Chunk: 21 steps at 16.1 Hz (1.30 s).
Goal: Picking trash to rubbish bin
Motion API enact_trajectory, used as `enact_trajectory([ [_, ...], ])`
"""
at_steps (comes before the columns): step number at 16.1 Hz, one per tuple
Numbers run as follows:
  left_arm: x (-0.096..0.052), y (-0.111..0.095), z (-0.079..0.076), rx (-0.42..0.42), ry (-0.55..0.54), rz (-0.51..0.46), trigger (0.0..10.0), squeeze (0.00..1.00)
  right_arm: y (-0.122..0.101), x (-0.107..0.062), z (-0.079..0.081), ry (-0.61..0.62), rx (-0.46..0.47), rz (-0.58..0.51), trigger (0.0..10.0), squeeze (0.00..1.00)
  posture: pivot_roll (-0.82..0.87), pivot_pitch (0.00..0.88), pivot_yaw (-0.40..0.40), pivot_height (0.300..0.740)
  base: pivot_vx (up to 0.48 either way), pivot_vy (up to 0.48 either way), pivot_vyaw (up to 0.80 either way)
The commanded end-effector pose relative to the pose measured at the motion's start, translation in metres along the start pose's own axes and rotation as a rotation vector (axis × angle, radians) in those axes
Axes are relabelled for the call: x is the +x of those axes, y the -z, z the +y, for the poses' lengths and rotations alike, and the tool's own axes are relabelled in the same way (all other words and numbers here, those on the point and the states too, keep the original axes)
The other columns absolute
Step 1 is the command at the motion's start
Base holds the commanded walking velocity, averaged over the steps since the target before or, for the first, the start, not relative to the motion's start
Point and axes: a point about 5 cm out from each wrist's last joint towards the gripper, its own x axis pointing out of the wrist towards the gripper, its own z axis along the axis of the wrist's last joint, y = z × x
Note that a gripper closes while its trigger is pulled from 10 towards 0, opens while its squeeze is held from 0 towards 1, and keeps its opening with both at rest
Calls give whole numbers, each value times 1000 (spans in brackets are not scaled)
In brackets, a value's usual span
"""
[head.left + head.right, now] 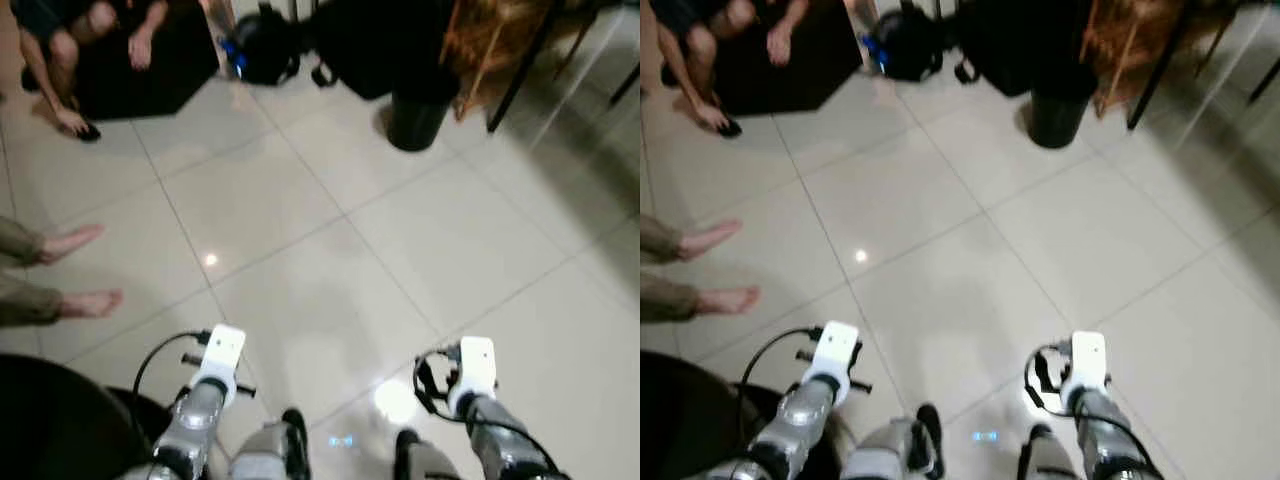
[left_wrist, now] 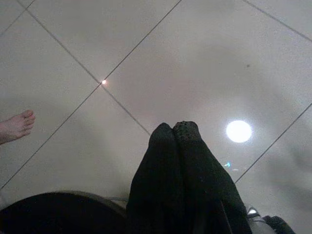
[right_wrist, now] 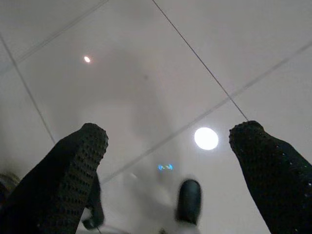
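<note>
Nothing held: left gripper [image 2: 174, 132] jaws pressed together and empty, right gripper [image 3: 168, 141] jaws spread wide, both high over bare floor tiles [image 1: 300, 200]. Rubbish bin [image 1: 418, 118] stands well ahead. No trash visible, so locating, pickup and drop all remain.
</note>
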Motion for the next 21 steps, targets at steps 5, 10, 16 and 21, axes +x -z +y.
enact_trajectory([
  [5, -3, 11, 2, -22, -4, 46, 10000, 0, 12, -4, 2, -12, 9, 32, 10000, 0, 81, 272, 111, 740, 0, 0, 0],
  [10, -3, 9, 2, -24, -5, 45, 10000, 0, 11, -3, 3, -14, 9, 33, 10000, 0, 84, 261, 112, 740, 0, 0, 0],
  [16, -1, 6, 5, -18, -4, 38, 10000, 0, 7, -1, 6, -17, 18, 18, 10000, 0, 81, 253, 123, 740, 0, 0, 0],
  [21, -2, 7, 3, -29, -7, 45, 10000, 0, 8, -1, 5, -10, 24, 16, 10000, 0, 78, 248, 127, 740, 0, 0, 0],
])
